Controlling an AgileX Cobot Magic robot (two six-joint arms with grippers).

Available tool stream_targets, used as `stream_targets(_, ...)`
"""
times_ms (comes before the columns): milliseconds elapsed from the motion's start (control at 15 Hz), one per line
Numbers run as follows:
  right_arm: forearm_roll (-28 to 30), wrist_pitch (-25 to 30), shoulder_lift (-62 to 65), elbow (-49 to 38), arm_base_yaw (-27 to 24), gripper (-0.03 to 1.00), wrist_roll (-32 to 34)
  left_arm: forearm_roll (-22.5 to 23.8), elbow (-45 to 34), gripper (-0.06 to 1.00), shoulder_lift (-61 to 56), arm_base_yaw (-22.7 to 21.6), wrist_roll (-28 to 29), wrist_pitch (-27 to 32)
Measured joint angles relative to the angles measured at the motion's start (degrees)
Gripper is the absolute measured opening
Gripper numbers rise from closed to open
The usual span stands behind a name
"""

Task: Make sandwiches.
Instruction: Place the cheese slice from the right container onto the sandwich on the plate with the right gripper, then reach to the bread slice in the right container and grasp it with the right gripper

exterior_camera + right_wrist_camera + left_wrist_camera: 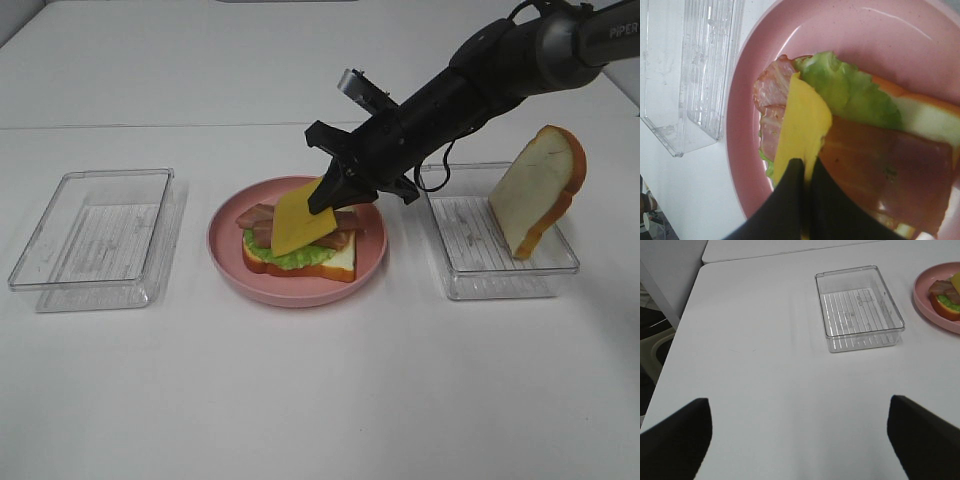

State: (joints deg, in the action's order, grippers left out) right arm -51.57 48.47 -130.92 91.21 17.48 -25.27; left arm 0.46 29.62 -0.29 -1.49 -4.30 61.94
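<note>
Centrally, the yellow cheese slice (295,226) is pinched by the right tool (329,194), hanging tilted below-left of it over the bacon (254,215) on the pink plate (224,252); the left tool (800,436) is spread.

Open-faced sandwich (303,262) — cheese slice (298,222) tilted above

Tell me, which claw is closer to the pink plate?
Right. The right claw hangs over the pink plate, pinching the cheese slice above the sandwich. The left claw sits open over the table, with a clear container between it and the plate.
</note>
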Motion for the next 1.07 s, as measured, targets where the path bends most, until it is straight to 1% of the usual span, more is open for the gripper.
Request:
stream_targets(67, 0.46, -0.06, 0.00, 0.00, 0.00, 0.04, 0.00, 0.00, 0.00, 0.87, 0.00, 0.00, 0.00, 0.00)
stream_targets(200, 1.03, -0.06, 0.00, 0.00, 0.00, 0.15, 0.00, 0.00, 0.00, 0.87, 0.00, 0.00, 0.00, 0.00)
stream_targets(267, 2.18, -0.06, 0.00, 0.00, 0.00, 0.31, 0.06, 0.00, 0.00, 0.87, 0.00, 0.00, 0.00, 0.00)
stream_targets(400, 2.58, -0.06, 0.17, 0.00, 0.00, 0.46, 0.06, 0.00, 0.00, 0.87, 0.00, 0.00, 0.00, 0.00)
stream_targets(600, 5.16, -0.69, 1.43, 0.00, 0.00, 0.58, 0.23, 0.00, 0.00, 0.87, 0.00, 0.00, 0.00, 0.00)
stream_targets(667, 6.42, -0.86, 2.35, 0.00, 0.00, 0.60, 1.26, 0.00, 0.00, 0.87, 0.00, 0.00, 0.00, 0.00)
stream_targets(867, 12.03, -0.97, 4.35, 0.00, 0.00, 0.63, 4.76, 0.00, 0.00, 0.87, 0.00, 0.00, 0.00, 0.00)
stream_targets(1000, 14.04, -0.97, 6.02, 0.00, 0.00, 0.68, 6.76, 0.00, 0.00, 0.87, 0.00, 0.00, 0.00, 0.00)
stream_targets(1067, 15.36, -0.92, 7.56, 0.00, 0.06, 0.73, 7.39, 0.00, 0.00, 0.87, 0.00, 0.00, 0.00, 0.00)
